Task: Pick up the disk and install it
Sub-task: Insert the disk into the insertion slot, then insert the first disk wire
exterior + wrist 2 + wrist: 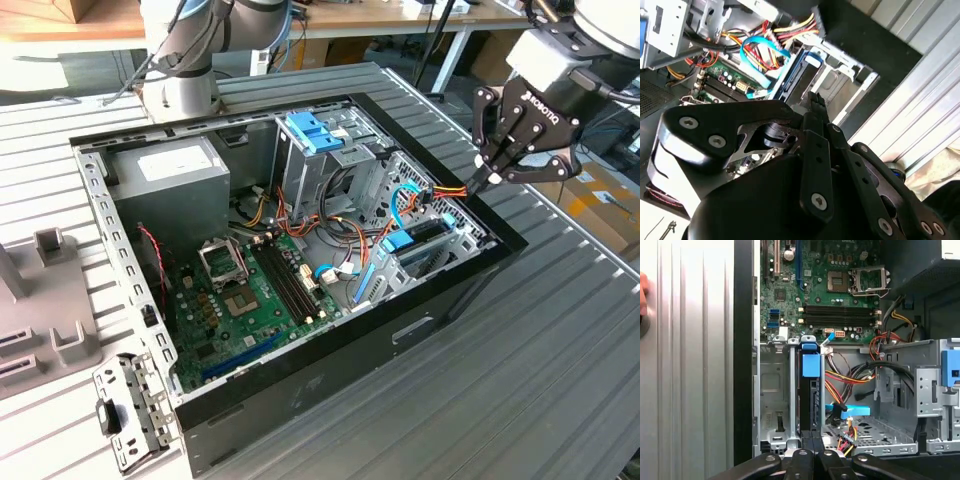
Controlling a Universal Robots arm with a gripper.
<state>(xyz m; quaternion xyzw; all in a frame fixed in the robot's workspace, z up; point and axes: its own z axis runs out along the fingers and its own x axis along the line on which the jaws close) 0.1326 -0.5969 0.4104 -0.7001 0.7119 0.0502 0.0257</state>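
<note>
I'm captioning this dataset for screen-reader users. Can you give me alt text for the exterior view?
An open computer case lies on a ribbed metal table, its green motherboard exposed. The disk, edged in light blue, stands on edge in a drive bay by the case wall at the exterior view's right. The black gripper hangs just above that corner, fingers closed together.

Open computer case (pixel 300 395) lying on a ribbed metal table (pixel 560 330), seen in the exterior view. Power supply (pixel 165 185) at 10 o'clock inside the case; green motherboard (pixel 250 300) at 7 o'clock; metal drive cage (pixel 335 160) with blue latch piece (pixel 313 132) at 12 o'clock. The disk (pixel 420 238), edged in light blue, sits in the bay at 3 o'clock. The gripper (pixel 494 178) hangs just above that corner, fingertips drawn together, holding nothing. Robot base (pixel 185 60) at 11 o'clock beyond the case.
</note>
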